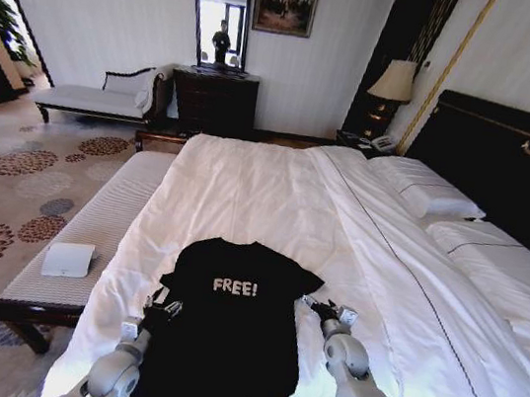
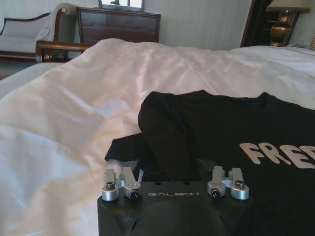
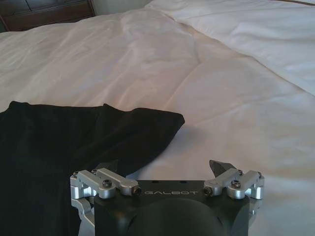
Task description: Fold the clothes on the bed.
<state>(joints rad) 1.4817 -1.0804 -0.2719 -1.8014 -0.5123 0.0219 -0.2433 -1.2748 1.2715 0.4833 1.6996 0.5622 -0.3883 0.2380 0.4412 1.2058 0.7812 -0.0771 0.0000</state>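
Note:
The clothes are one black T-shirt (image 1: 224,337) with white "FREE!" lettering, lying flat at the near end of the bed (image 1: 265,199). My left gripper (image 1: 163,307) sits low at the shirt's left edge, by the crumpled left sleeve (image 2: 129,146), open. My right gripper (image 1: 324,310) hovers at the shirt's right edge, also open. In the right wrist view, the right gripper (image 3: 165,169) has one finger over the right sleeve (image 3: 147,129) and the other over the bare duvet (image 3: 231,98). The left gripper (image 2: 172,172) faces the shirt's chest (image 2: 221,123).
A pale striped bench (image 1: 109,210) runs along the bed's left side with a small white flat box (image 1: 68,259) on it. Pillows (image 1: 425,193) and the dark headboard (image 1: 510,160) are at the right. A dresser (image 1: 213,101) and chaise (image 1: 90,98) stand by the far wall.

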